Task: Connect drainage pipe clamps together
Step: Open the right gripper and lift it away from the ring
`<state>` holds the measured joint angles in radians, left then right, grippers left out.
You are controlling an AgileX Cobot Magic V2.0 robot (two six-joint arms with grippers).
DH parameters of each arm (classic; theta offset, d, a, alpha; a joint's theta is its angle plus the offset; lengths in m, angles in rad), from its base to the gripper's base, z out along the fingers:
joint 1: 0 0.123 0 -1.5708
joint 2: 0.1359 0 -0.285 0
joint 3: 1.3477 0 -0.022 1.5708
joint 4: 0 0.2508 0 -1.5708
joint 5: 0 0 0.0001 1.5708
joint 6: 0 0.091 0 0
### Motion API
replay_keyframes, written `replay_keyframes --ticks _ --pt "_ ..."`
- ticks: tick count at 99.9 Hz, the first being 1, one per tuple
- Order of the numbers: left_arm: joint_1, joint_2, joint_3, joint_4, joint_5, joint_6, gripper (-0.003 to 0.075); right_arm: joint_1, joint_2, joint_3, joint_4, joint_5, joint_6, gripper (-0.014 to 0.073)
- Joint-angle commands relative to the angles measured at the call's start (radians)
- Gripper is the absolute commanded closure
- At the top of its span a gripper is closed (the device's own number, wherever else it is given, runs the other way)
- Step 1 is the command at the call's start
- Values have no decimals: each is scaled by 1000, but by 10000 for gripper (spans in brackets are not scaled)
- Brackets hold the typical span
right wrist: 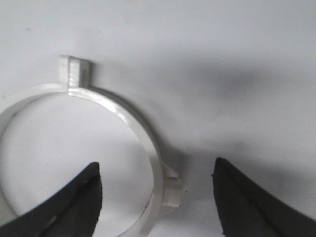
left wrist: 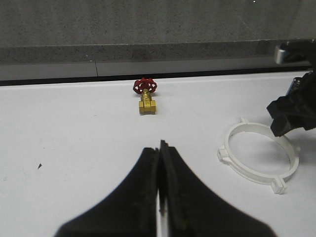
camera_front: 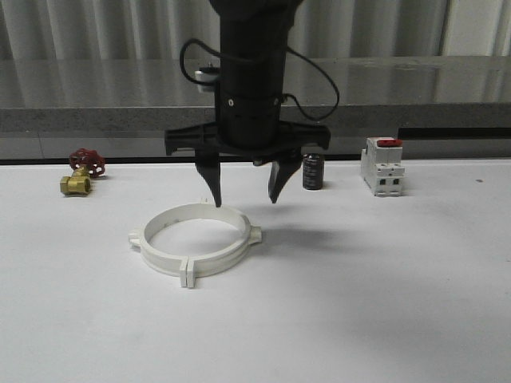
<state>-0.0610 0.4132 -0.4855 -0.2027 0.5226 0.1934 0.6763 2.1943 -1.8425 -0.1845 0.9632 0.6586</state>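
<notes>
The two white drainage pipe clamps (camera_front: 209, 263) lie flat on the white table, set together as one wide ring with small tabs sticking out around it. My right gripper (camera_front: 245, 201) hangs open just above the ring's right rim, its fingers pointing down, touching nothing. Between its fingertips (right wrist: 157, 168) I see the ring's rim (right wrist: 123, 111) and one tab. My left gripper (left wrist: 160, 145) is shut and empty, well above the table and left of the ring (left wrist: 247, 171).
A brass valve with a red handle (camera_front: 80, 174) sits at the back left. A small black cylinder (camera_front: 312, 171) and a white switch with a red top (camera_front: 382, 166) stand at the back right. A grey ledge (camera_front: 447, 112) runs behind the table.
</notes>
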Motion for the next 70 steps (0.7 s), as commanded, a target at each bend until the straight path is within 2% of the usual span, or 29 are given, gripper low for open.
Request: replay_keyframes --ticks 1,33,70 --pt "-6 5 -24 -19 -71 -1 741 -4 -104 -49 -33 20 -92 103" --pt "-6 5 -24 -19 -71 -1 741 -110 -232 -49 -43 107 -268 103" --pt "-6 5 -24 -19 -71 -1 741 -342 -465 -24 -62 165 -400 103"
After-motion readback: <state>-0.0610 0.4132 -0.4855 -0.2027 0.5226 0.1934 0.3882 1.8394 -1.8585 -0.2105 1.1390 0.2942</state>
